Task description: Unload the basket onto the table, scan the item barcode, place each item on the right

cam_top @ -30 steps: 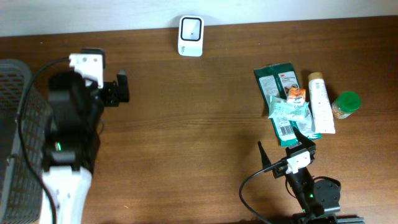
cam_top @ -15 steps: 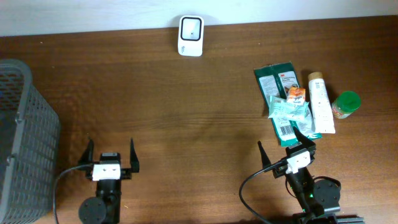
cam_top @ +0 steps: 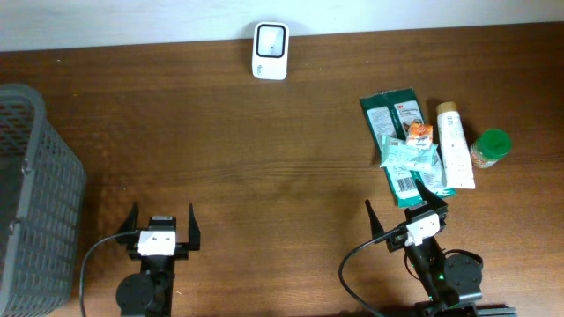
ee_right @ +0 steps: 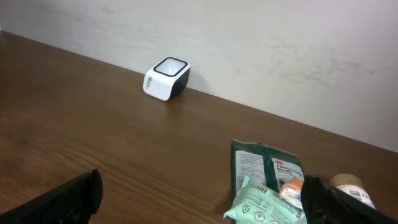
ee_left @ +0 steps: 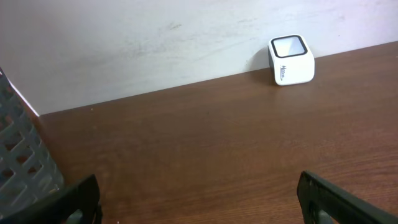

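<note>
Only the overhead view took in the whole brown wooden table (cam_top: 264, 150). It showed the left gripper (cam_top: 162, 211) at the lower left and the right gripper (cam_top: 398, 201) at the lower right, both with jaws spread wide and grasping nothing. The goods lay in a heap at the right of that frame: a dark green flat packet (cam_top: 392, 110), a pale green pouch with a printed barcode (cam_top: 410, 160), a small orange sachet (cam_top: 419, 134), a white tube (cam_top: 454, 145) and a green-capped bottle (cam_top: 490, 147) seen from overhead alone. The white square barcode scanner (cam_top: 270, 40) stood at top centre, well apart from the heap. The grey mesh basket (cam_top: 31, 194) filled the left edge. The left wrist view caught the basket's wall at lower left and the scanner at upper right, but none of the goods. The right wrist view showed the scanner left of centre and the packet, pouch, sachet and tube at lower right, without the basket.
</note>
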